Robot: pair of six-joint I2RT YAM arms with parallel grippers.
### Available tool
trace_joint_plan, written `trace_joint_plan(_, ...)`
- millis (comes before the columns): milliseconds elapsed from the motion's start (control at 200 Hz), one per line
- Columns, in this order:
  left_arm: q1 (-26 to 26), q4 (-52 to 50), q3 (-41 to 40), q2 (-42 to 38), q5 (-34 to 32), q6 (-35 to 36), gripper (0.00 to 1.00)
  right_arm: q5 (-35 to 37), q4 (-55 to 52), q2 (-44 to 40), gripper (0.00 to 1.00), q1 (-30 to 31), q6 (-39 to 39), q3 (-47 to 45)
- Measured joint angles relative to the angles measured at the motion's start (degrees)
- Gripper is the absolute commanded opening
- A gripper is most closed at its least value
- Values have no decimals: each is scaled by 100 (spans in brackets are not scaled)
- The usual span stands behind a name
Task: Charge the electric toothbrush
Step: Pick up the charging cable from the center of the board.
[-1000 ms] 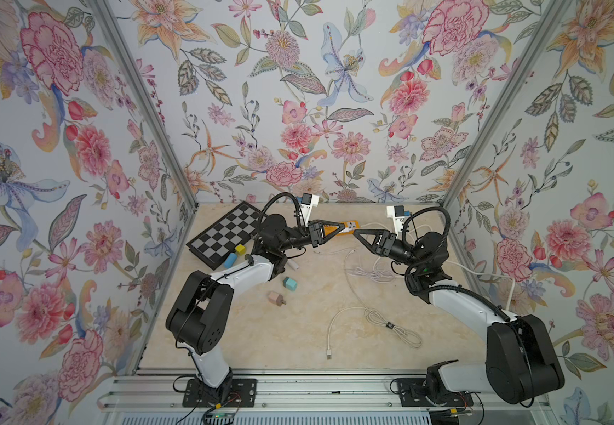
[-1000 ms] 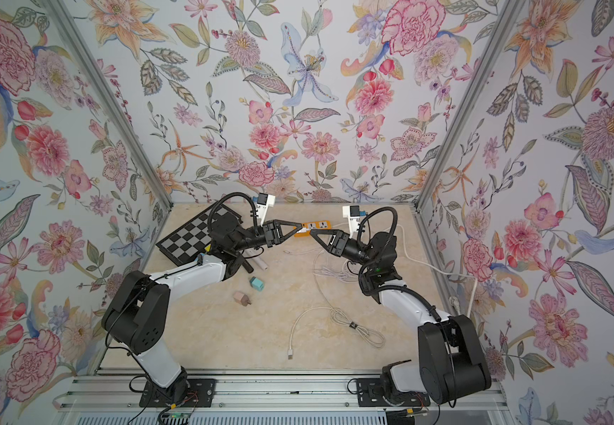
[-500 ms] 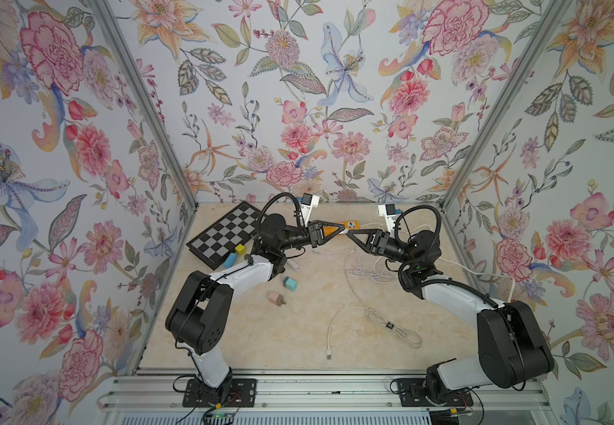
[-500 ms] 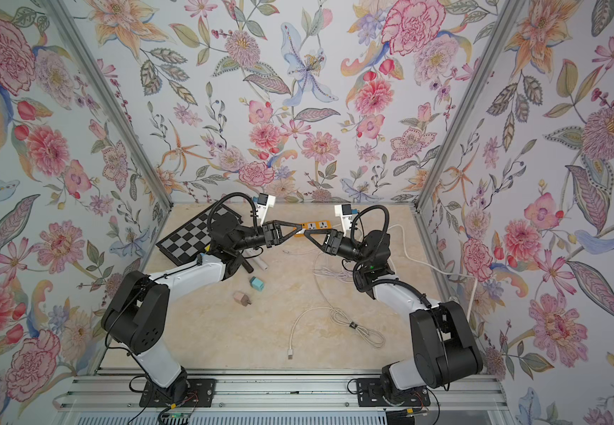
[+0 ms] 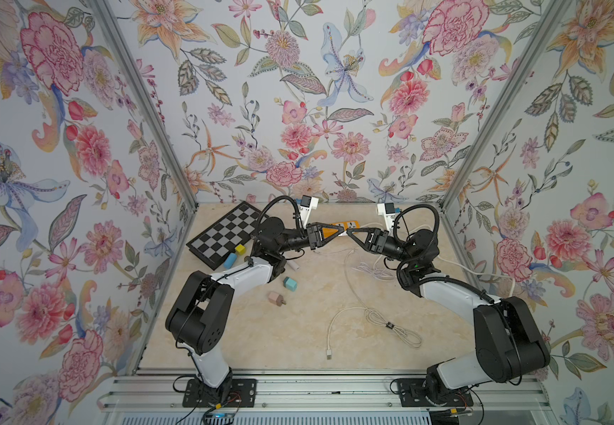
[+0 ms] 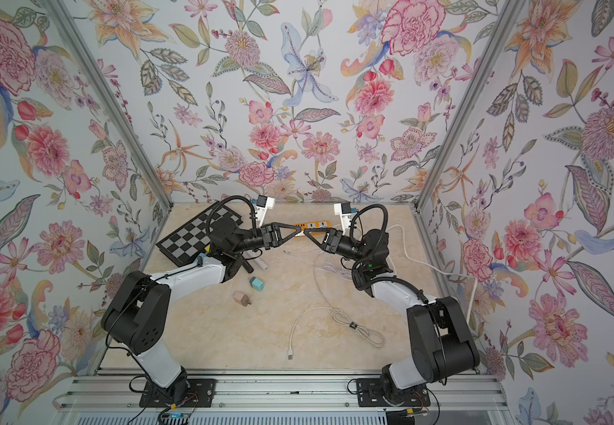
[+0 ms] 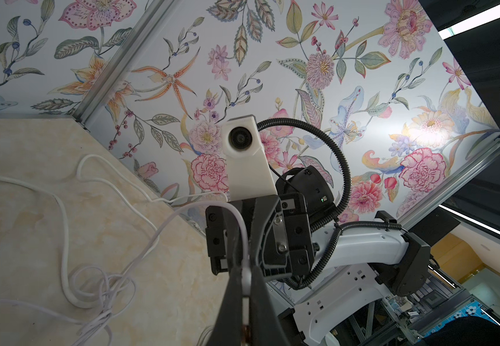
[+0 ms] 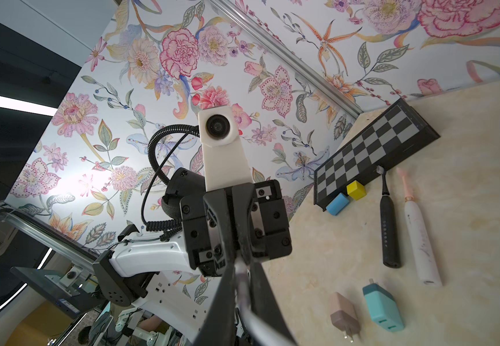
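- Firstly, toward the near edge of the tabletop (image 5: 261,342): a coiled white cable (image 5: 371,320) lies loose, its plug end (image 5: 329,355) free and joined to nothing.
- Mid-tabletop, left of centre: a pinkish adapter (image 5: 276,298) and a teal adapter (image 5: 290,282) lie just beside each other, neither of them plugged in.
- Toward the left edge: the black toothbrush (image 8: 388,221) and the white toothbrush (image 8: 419,236) lie flat side by side, apart from every cable. The left arm largely hides them in both top views.
- Beside them: a blue block (image 5: 230,260) and a yellow block (image 5: 240,249) sit against the chessboard (image 5: 224,235).
- Right of centre: a tangle of thin white cable (image 7: 170,221) on the tabletop, with one strand rising to the grippers.
- Above the far centre: the left gripper (image 5: 343,231) and the right gripper (image 5: 350,233) meet tip to tip, the left clenched on that raised strand, the right still closing.
- Far edge: the power strip (image 5: 353,223), partly hidden behind the gripper tips.
- Progress, judged: early. A cable is in hand and nothing more. What remains is joining the cable to a toothbrush and an adapter, then the adapter to the power strip.
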Motion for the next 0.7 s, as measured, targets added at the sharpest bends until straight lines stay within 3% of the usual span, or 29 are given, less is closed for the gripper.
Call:
trace_joint_plan(50,0,-50,0,-13,-13,31,0,-4,28,-2,2,0,-22,0)
trace_joint_plan(75,0,-101,0,-31,-20,74,5,-2,28,-2,2,0,-42,0)
trace_joint_plan(150,0,-455,13,-129,-59,382,33,20,-35,-15,1,-2,-66,0)
trace_joint_plan(185,0,-756,35,-197,-125,616,40,50,-76,-35,1,-2,-81,0)
trace_joint_plan(300,-2,-2326,249,-564,-796,1773,45,273,-334,-264,2,-85,-175,-35)
trace_joint_plan(470,-4,-4579,426,-1685,-3464,3534,45,846,-859,-988,3,-448,-483,-356)
trace_joint_plan(605,2,-5237,-39,-2417,-5121,4658,49,1279,-1530,-1523,4,-457,-1047,-391)
trace_joint_plan(701,13,-5412,-699,-2811,-5469,5547,55,1392,-1843,-1633,5,-420,-1368,-391)
